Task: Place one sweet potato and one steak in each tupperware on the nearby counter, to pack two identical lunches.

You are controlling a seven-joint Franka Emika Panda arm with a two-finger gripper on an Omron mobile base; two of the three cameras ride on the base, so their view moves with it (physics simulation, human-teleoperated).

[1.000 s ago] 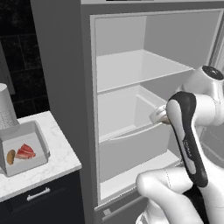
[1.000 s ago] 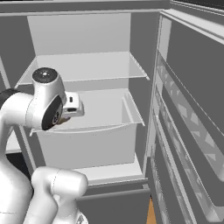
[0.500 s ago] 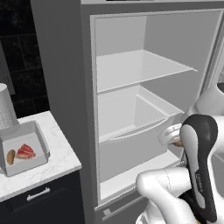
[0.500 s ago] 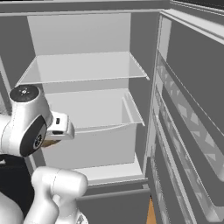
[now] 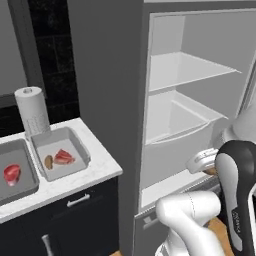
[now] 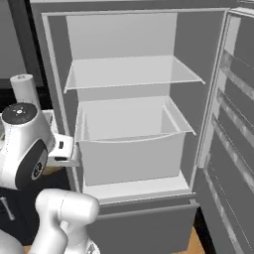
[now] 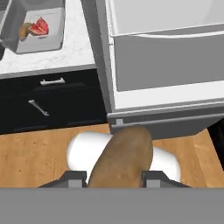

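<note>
Kitchen with open fridge [image 6: 129,124] beside marble tabletop [image 5: 95,172].
Gripper [image 7: 114,177] grasps a sweet potato [image 7: 122,157]; two tupperware [image 5: 60,152] hold steak [image 5: 64,157].

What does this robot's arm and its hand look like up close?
The arm is glossy white, built of rounded tube-like segments joined by dark, near-black joints, one bearing small pale lettering. A round grey cap tops one joint. The gripper ends in two small dark finger tips. No loose cables show.

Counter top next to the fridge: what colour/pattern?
White marble with faint grey veins; the counter shows best in the left base view.
</note>
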